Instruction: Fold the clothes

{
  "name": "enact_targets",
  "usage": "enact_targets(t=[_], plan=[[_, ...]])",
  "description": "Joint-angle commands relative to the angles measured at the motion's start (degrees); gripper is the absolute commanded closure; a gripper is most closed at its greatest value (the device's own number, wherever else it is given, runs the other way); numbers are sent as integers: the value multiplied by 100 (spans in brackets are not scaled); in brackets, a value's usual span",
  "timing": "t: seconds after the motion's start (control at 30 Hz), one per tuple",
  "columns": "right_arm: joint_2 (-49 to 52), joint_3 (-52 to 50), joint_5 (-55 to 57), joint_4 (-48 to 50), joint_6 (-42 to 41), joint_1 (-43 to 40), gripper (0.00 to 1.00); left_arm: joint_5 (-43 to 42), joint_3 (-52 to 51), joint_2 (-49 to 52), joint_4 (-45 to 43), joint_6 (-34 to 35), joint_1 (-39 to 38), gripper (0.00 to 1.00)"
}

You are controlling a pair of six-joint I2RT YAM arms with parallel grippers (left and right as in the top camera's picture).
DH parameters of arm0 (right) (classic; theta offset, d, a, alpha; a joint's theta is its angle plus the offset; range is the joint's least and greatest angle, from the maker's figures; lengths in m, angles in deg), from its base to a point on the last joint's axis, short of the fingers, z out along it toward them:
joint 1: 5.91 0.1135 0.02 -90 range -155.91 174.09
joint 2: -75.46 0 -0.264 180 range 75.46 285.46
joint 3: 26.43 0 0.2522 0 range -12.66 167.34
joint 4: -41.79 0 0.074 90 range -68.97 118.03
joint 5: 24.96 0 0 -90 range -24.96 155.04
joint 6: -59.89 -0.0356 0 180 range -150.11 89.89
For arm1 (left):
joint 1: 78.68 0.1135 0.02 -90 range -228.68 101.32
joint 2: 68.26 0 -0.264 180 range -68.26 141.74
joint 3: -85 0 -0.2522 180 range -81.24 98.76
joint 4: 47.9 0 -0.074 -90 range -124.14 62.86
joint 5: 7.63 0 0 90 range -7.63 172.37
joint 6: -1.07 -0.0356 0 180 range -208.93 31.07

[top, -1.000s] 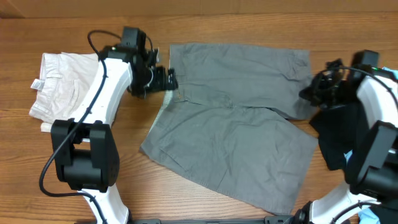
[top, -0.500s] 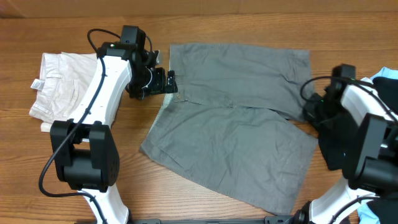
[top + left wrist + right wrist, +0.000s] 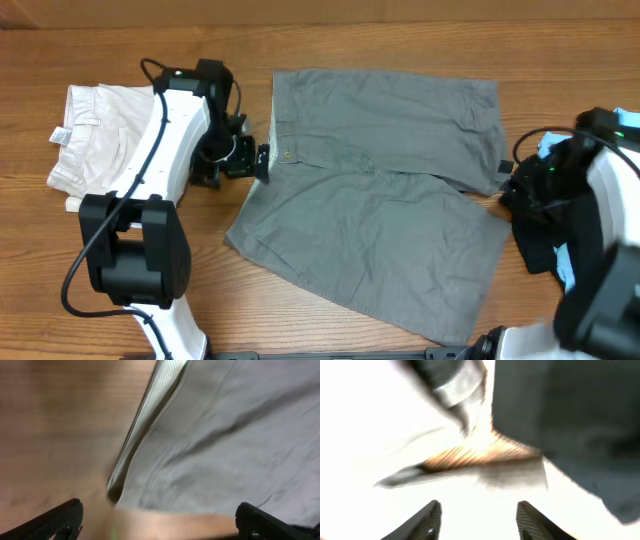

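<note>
We saw the grey shorts (image 3: 380,200) lying flat in the middle of the worktop (image 3: 300,330), their long axis running left to right and the waistband (image 3: 283,120) at the left. The left jaws, spread and empty, sat just left of that waistband and were the nearer pair. The right jaws, also parted, hung near the right hem by a black garment (image 3: 535,245). The cloth looked like soft, creased cotton with a stiffer banded edge.

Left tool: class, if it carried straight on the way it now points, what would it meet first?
Probably the waistband edge of the grey shorts, lying just ahead of the open left tool; the wrist view is blurred, so depth is uncertain.
</note>
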Motion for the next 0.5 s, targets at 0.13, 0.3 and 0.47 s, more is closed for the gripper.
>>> enact_targets(t=[0.13,0.3,0.47], plan=[[-1362,195,-256,-964,26,15,30,35,-566,44,212,199,448,0],[-1467,151,-280,-1725,-9,15,29,-297,-1716,44,-682,330,560,0],[-1467,-361,-474,-1836,-17,15,33,-479,-2564,44,-1552,658,557,4]])
